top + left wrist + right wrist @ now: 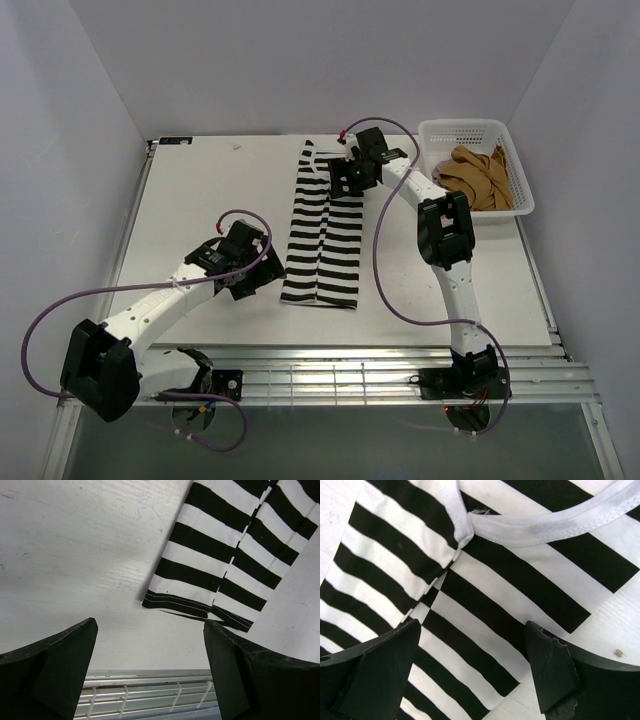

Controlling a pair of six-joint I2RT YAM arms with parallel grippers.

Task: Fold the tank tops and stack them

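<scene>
- Right gripper (472, 626) hangs wide open and empty over the far end of the striped tank top (322, 240); catching only one layer could spoil the fold.
- Left gripper (150, 624) is equally open and empty, beside the near hem.

The striped tank top (485, 605) is soft knit cloth, matt, with a stitched white binding (545, 530) at the neckline (a little frayed where the bands meet). The table (75, 555) is a white matt board with a faint wood-like grain and small scuffs. The left gripper (150, 625) has fingers (55, 670) of black plastic, matt and slightly grainy; those of the right gripper (472, 625) look rough at the edges. The basket (460, 124) is smooth white plastic mesh, and the tan-brown tank top (480, 175) in it is matt cloth. The rails (350, 375) at the near edge seem to be dull bare metal.
</scene>
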